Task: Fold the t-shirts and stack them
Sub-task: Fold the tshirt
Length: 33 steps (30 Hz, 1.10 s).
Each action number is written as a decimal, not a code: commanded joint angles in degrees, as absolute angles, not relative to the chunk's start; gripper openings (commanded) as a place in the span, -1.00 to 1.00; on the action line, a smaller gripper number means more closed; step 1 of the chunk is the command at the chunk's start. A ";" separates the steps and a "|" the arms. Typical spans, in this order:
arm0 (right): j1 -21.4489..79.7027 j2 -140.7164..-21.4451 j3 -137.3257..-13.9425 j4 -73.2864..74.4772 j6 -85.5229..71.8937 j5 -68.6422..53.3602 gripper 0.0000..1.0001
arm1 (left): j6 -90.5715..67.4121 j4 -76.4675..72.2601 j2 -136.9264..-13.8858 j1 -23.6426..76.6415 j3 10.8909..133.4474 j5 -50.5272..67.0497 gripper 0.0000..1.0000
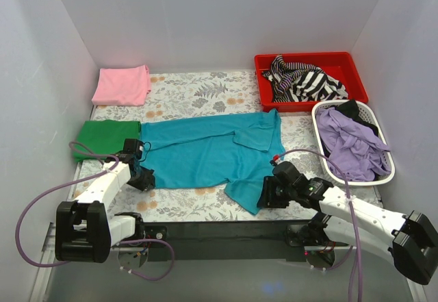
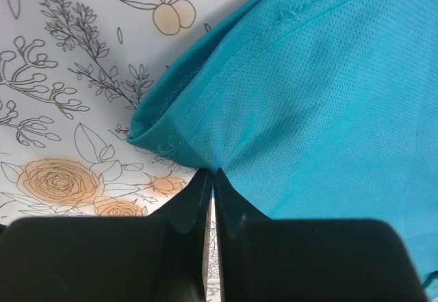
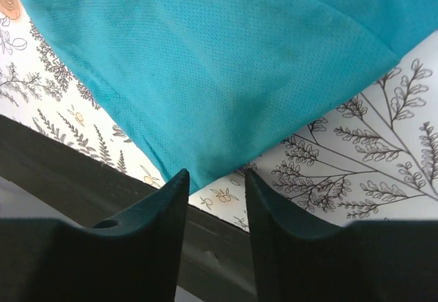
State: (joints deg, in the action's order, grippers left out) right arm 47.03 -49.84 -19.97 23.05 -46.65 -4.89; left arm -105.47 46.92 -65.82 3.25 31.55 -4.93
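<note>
teal t-shirt lying spread across the middle of the tabletop, a gripper at each near corner.
left gripper pressed together, pinching the hem at the shirt's near left corner, cloth puckered at the tips. right gripper jaws apart, the pointed corner of the near sleeve lying between the tips, not clamped, close to the tabletop's near edge. pink t-shirt folded in the far left corner. green t-shirt folded at the left edge, just beside the teal one's left end. red bin in the far right corner holds striped cloth. white basket at the right edge holds purple cloth.
</note>
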 commanded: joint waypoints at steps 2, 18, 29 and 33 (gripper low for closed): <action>48.08 -54.03 -18.54 24.09 -48.87 -3.08 -0.20 | -104.77 44.65 -66.18 3.60 30.50 -4.13 -1.00; 50.45 -50.99 -23.90 23.90 -45.79 3.07 -0.97 | -102.31 45.00 -65.39 3.78 32.34 -2.55 -1.00; 50.45 -49.22 -33.83 30.76 -40.70 12.12 -0.97 | -100.20 50.54 -63.72 3.78 39.55 -3.87 -1.00; 50.45 -50.97 -37.08 31.90 -39.03 15.11 -0.97 | -99.49 51.68 -65.03 3.78 40.69 -3.96 -1.00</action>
